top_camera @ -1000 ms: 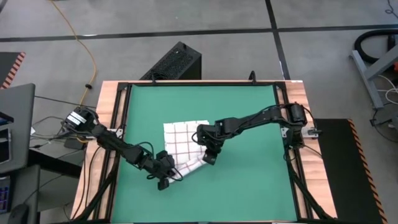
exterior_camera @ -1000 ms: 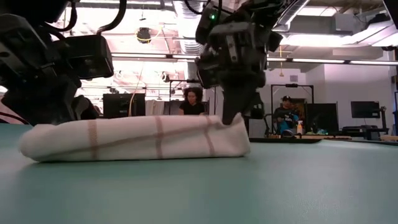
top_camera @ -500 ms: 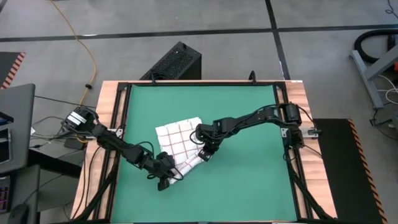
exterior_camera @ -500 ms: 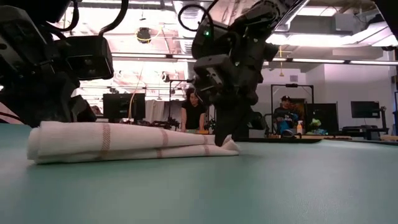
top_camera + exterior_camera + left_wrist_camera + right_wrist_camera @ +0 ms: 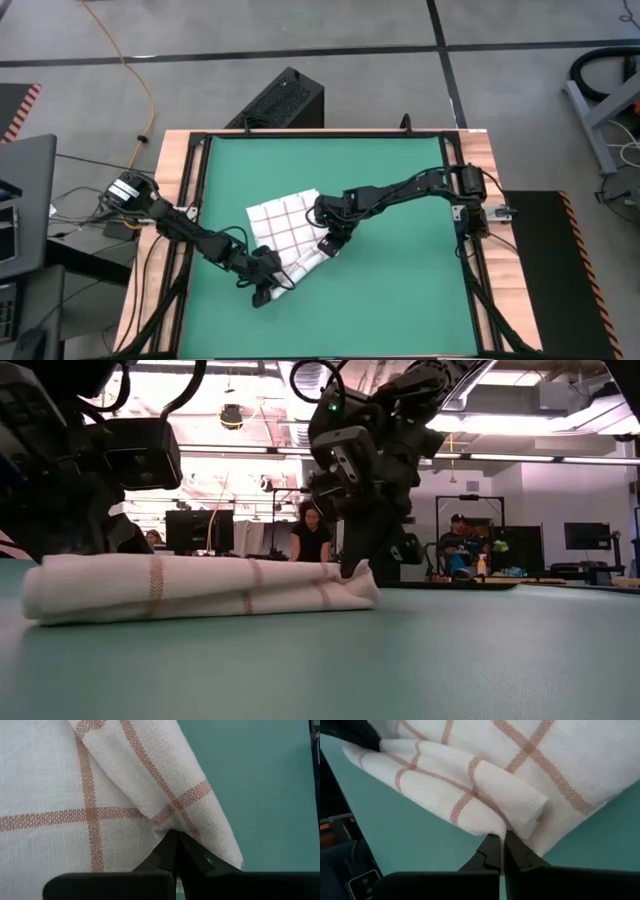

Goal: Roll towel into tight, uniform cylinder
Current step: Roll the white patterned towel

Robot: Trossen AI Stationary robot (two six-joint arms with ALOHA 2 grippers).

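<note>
From above, the towel [image 5: 285, 235] lay partly rolled near the middle of the green mat [image 5: 400, 290], my left gripper [image 5: 268, 287] at its near end and my right gripper [image 5: 330, 243] at the other. I judged both ends should advance evenly to keep the roll tight.

At table height the roll looked flattish and loose.

Both wrist views showed my fingers clenched on a pinch of cloth.

I saw no containers.
</note>
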